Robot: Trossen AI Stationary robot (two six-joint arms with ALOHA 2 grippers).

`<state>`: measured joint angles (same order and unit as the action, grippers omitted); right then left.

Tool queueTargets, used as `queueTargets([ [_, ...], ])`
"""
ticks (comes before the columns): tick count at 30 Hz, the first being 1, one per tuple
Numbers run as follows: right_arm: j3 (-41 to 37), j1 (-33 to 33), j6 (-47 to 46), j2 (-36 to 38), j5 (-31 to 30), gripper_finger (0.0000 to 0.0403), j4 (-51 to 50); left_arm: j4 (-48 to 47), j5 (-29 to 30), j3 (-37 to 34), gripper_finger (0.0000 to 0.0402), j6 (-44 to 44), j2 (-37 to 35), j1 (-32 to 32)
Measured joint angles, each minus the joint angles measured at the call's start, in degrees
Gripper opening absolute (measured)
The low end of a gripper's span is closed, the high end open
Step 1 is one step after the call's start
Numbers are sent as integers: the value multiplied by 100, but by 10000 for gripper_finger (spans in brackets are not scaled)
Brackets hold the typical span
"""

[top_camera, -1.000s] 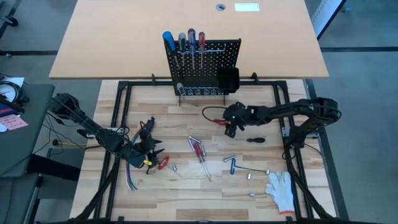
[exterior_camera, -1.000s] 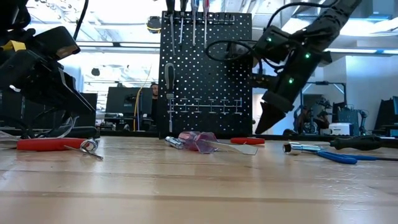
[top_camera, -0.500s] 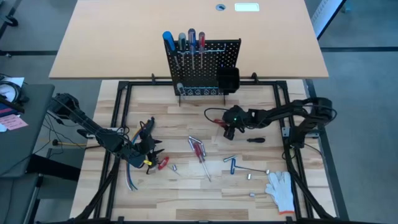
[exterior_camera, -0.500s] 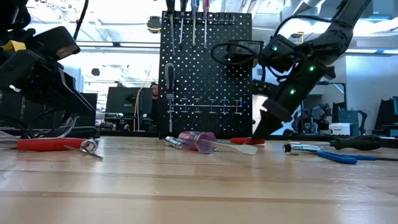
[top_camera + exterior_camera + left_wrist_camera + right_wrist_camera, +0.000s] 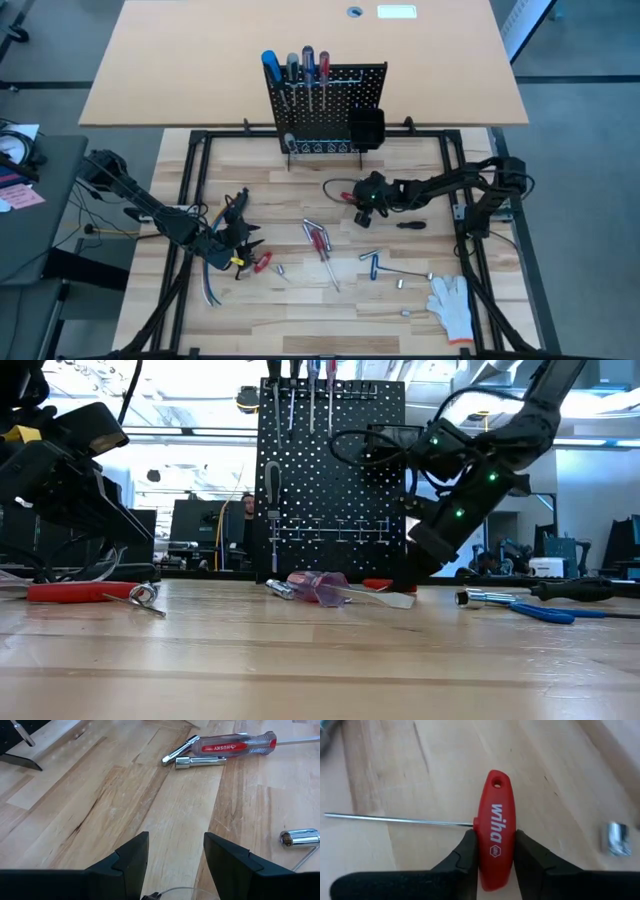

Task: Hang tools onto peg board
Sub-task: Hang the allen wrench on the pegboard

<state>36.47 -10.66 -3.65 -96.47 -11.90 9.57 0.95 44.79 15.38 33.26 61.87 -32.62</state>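
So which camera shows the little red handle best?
The right wrist view: the red handle fills the picture, squeezed between the right tool's fingers. The high view shows only a red speck; the low view a red sliver; the left wrist view misses it.

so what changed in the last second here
The right claw came down to the table and closed onto the red T-handle key. The left claw stayed open over the wood, and the peg board and loose tools kept their places.
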Motion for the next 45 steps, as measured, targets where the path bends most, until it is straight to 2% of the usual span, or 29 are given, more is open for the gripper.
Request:
queueTargets([
  [5, 403, 695, 139, 586, -1664, 91, -840, 0, 0, 0, 185, 0, 0, -2],
  [8, 671, 1188, 268, 797, -2972, 91, -1353, 3, 0, 0, 185, 0, 1, -1],
  [11, 936, 1703, 744, 793, -4414, 91, -1418, 4, 0, 0, 185, 0, 1, -1],
  [17, 1604, 2344, 2985, 241, -6727, 91, -1363, 12, 0, 0, 185, 0, 0, -2],
  [21, 1981, 2355, 4736, -256, -7716, 91, -1348, 14, 0, 0, 185, 0, 1, 0],
  [24, 2100, 2218, 5542, -611, -7803, 91, -1363, 13, 0, 0, 185, 0, 0, -2],
  [27, 2113, 2105, 5668, -834, -7758, 91, -1456, 10, 2, 0, 185, -2, 0, 0],
  [30, 2122, 2166, 5423, -903, -7433, 91, -1340, 25, 46, 0, 185, -64, 2, 0],
  [33, 2131, 2364, 4658, -860, -6789, 91, -791, 128, 87, -2, 185, -323, 2, 0],
  [36, 2128, 2568, 4628, -871, -6536, 91, 92, 777, 187, -2, 185, -1073, 2, 0],
  [40, 2128, 2818, 5132, -885, -5918, 91, 1388, 2261, 170, 0, 185, -2707, 0, 148],
  [42, 2128, 2924, 5452, -885, -5831, 91, 2113, 2842, -136, 0, 185, -3424, 0, 350],
  [45, 2128, 3047, 6232, -885, -5748, 91, 3177, 3668, -956, -2, 185, -4097, 2, 806],
])
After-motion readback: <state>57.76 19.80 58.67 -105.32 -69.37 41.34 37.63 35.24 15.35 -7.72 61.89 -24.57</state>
